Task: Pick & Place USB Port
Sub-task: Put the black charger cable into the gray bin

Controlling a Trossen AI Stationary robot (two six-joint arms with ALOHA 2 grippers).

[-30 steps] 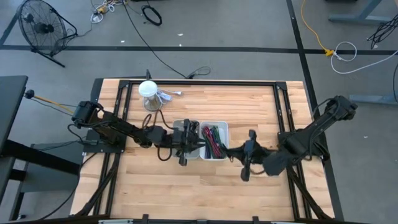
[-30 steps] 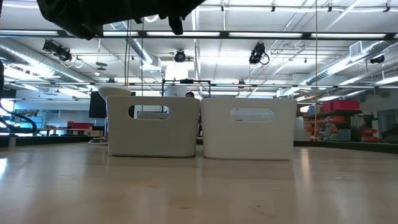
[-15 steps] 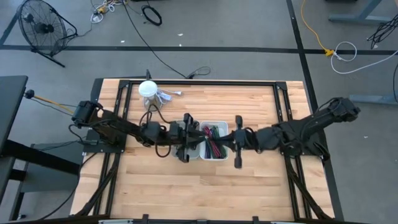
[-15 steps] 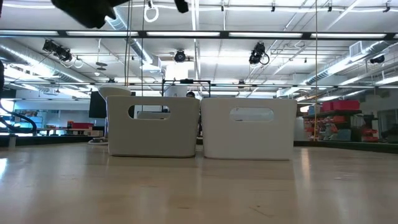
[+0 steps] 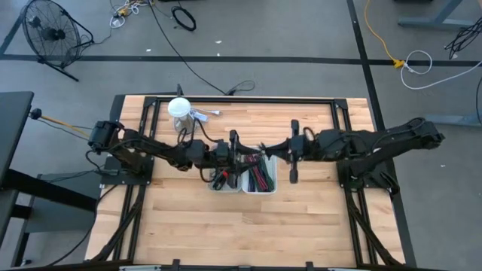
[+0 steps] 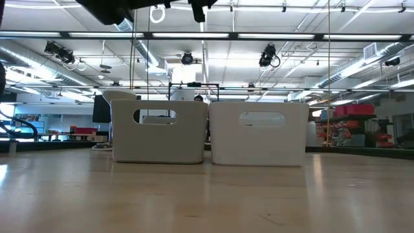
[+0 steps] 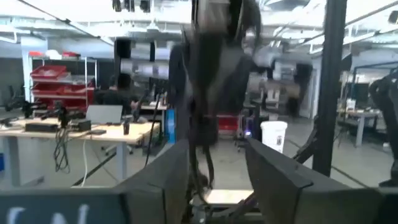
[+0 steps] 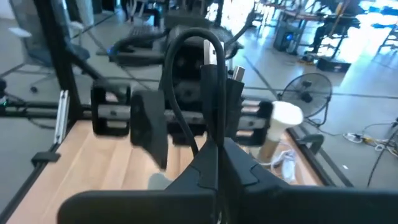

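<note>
Two white bins stand side by side mid-table: the left bin [image 5: 224, 179] [image 6: 159, 131] and the right bin [image 5: 260, 175] [image 6: 257, 133], which holds red, green and black cables. My right gripper [image 5: 265, 149] [image 8: 217, 155] hovers above the bins' far edge, shut on a black USB cable [image 8: 186, 43] whose metal plug [image 8: 237, 74] shows beyond the loop. My left gripper [image 5: 245, 153] [image 7: 217, 180] faces it tip to tip, open. A dark cable strand [image 7: 200, 165] hangs between its fingers; whether it touches them I cannot tell. My right gripper pinches the black cable [image 8: 214, 134] between its two shut fingers, coming about level from the table's right. The cable rises out of the fingertips in an arched loop, and the plug end stands beside that loop. All of it is lifted clear of the bins.
A white cup [image 5: 179, 111] with pale cables beside it stands at the far left of the wooden table [image 5: 316, 226]. Black frame rails [image 5: 343, 135] run along the table's sides. Bare wood lies on the near side of the bins.
My right gripper has swung from the near right of the bins toward the far edge and leftward, rising and rolling, until it meets my left gripper's tips. My left gripper has risen and drawn back off the left bin toward the far edge, uncovering the bin's contents.
</note>
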